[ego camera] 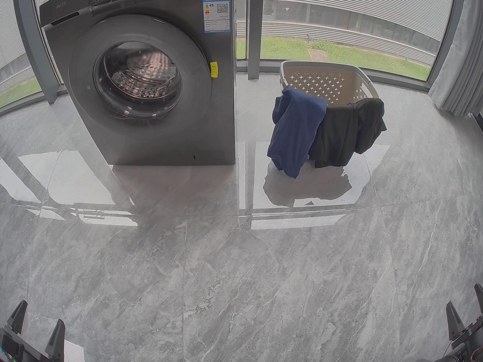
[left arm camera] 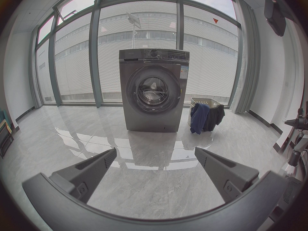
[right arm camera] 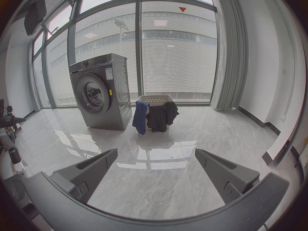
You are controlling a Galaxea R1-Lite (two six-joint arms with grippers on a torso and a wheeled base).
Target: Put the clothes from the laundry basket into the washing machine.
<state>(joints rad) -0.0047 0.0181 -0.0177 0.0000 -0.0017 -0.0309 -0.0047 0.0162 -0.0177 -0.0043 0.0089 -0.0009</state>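
Our left gripper [left arm camera: 155, 149] holds its fingers [left arm camera: 93, 169] wide apart with nothing between them; our right gripper [right arm camera: 156, 150] stands just as wide, gripping nothing; both hang low over the near edge of the floor [ego camera: 251, 277], and a broad stretch of grey tile opens ahead of them. Well apart from the fingers, at the floor's far edge by the window [ego camera: 352, 21], the washing machine [ego camera: 151, 76] stands to the left; near it on the right sits the laundry basket [ego camera: 327, 84]; a blue garment [ego camera: 297, 126] and a dark garment [ego camera: 347, 131] drape over its near rim, hanging down the outer wall; a curtain [ego camera: 458, 76] closes the far right corner.
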